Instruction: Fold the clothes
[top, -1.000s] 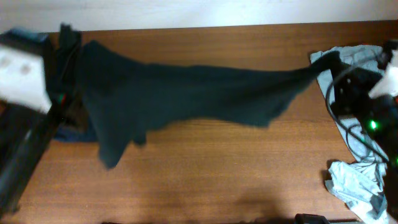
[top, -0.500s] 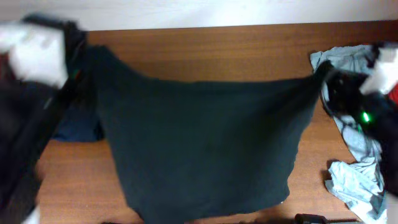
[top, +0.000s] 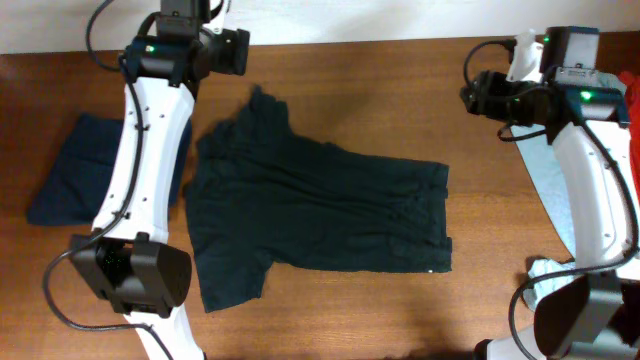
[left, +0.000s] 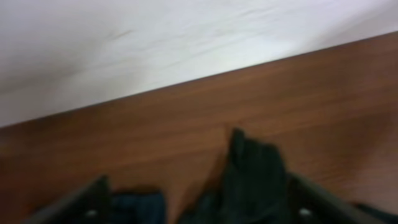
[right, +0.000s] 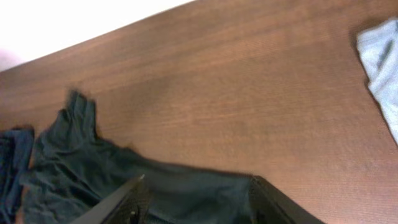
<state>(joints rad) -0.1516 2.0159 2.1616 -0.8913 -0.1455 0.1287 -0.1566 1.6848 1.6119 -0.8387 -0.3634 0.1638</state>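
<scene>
Black T-shirt (top: 320, 215), spread flat, wrinkled

Change: shirt (top: 320, 215), stretched in air between both grippers a second ago, now lies spread on the table (top: 400, 320). Left gripper (left: 199, 208) and right gripper (right: 199, 199) have released it, jaws parted, apparently empty, and have pulled back toward the far edge.

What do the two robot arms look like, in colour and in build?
Both the left arm and the right arm have white links with bulky black joints. Black cables loop beside them, and a small green light glows on each. The fingers are dark.
</scene>
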